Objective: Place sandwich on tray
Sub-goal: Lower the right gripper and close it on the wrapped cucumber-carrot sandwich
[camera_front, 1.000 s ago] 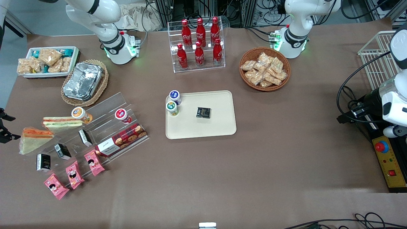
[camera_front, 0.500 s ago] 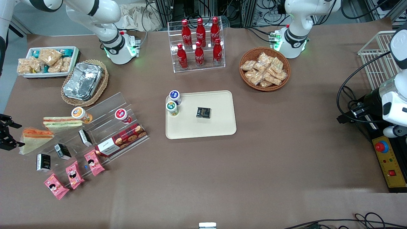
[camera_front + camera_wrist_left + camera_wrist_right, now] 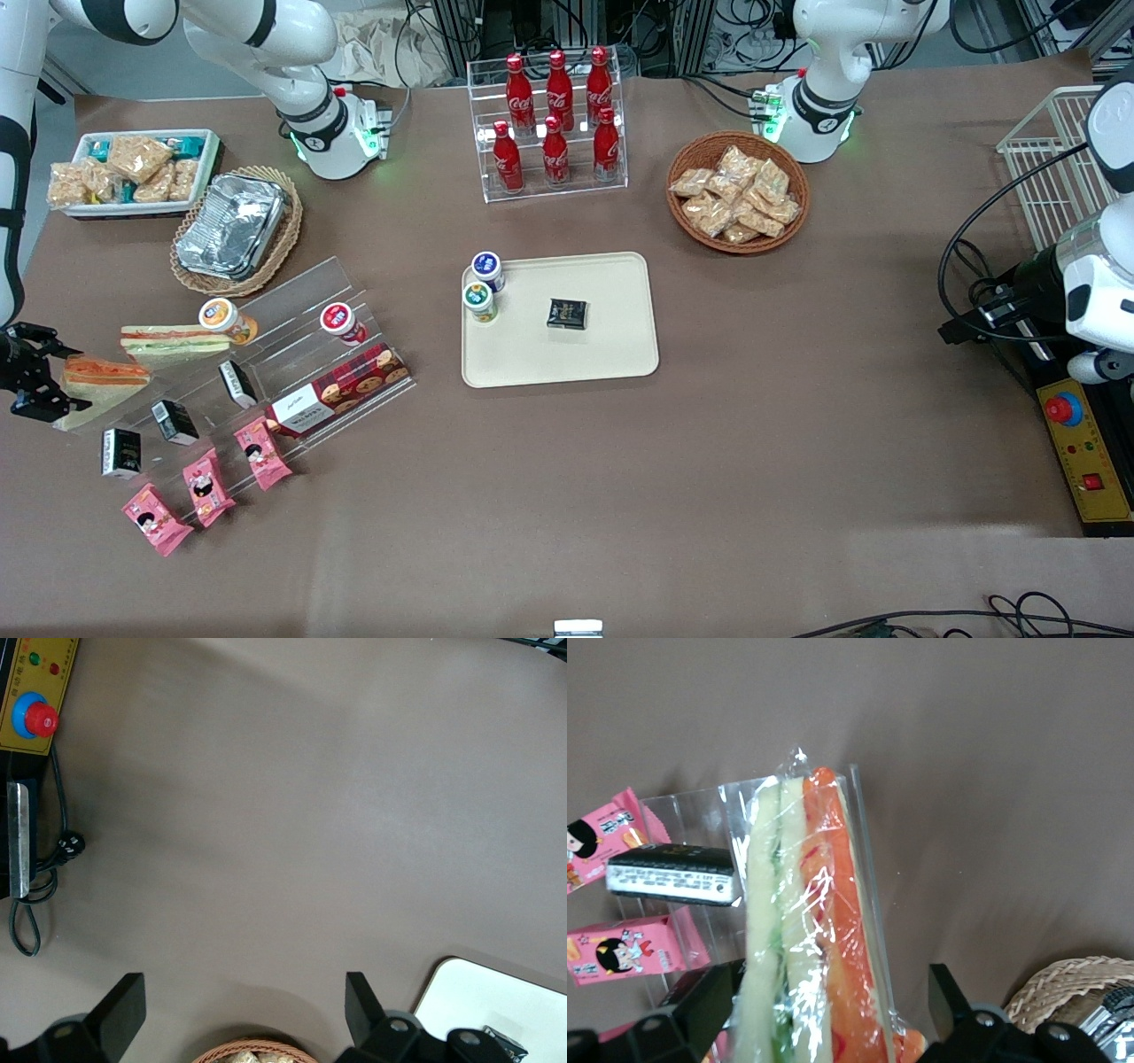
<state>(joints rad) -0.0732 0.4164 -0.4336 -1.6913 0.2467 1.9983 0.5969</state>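
Orange-filled sandwich [image 3: 104, 383] lies on the clear rack at the working arm's end, not yet lifted. Gripper [image 3: 40, 377] is still above it, fingers [image 3: 700, 1005] spread over the wedge. Tray [image 3: 611, 359] waits well apart; grasp, carrying and placing remain.
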